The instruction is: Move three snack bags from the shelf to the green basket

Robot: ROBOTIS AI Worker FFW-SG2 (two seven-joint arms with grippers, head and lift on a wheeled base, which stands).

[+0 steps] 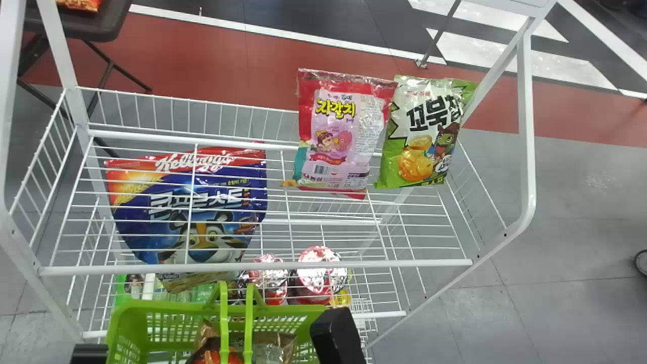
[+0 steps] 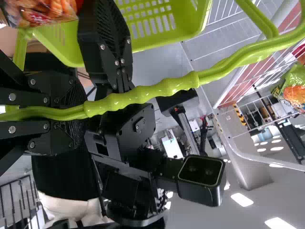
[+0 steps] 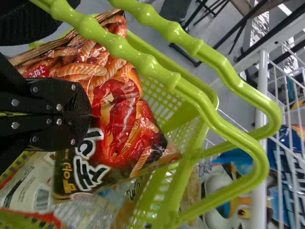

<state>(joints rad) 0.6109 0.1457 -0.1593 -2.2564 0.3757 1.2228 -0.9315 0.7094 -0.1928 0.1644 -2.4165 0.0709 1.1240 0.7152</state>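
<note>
In the head view, the black end of my left arm (image 1: 88, 353) and that of my right arm (image 1: 336, 336) flank the green basket (image 1: 126, 316). My left gripper (image 2: 86, 110) is shut on the basket's handle (image 2: 157, 89). A red-orange snack bag (image 3: 119, 109) is at the basket; my right gripper (image 3: 90, 114) has its fingers together on the bag's edge. Another pale bag (image 3: 33, 191) lies beneath it. The shelf (image 1: 414, 263) carries a pink snack bag (image 1: 343, 136), a green snack bag (image 1: 424, 131) beside it, and a blue cereal bag (image 1: 187, 202).
White posts and a raised wire edge (image 1: 167, 114) frame the shelf. Round lidded cups (image 1: 316, 273) stand on the lower level, just beyond the basket. A dark table (image 1: 91, 23) holding a red bag (image 1: 81, 4) is at the far left.
</note>
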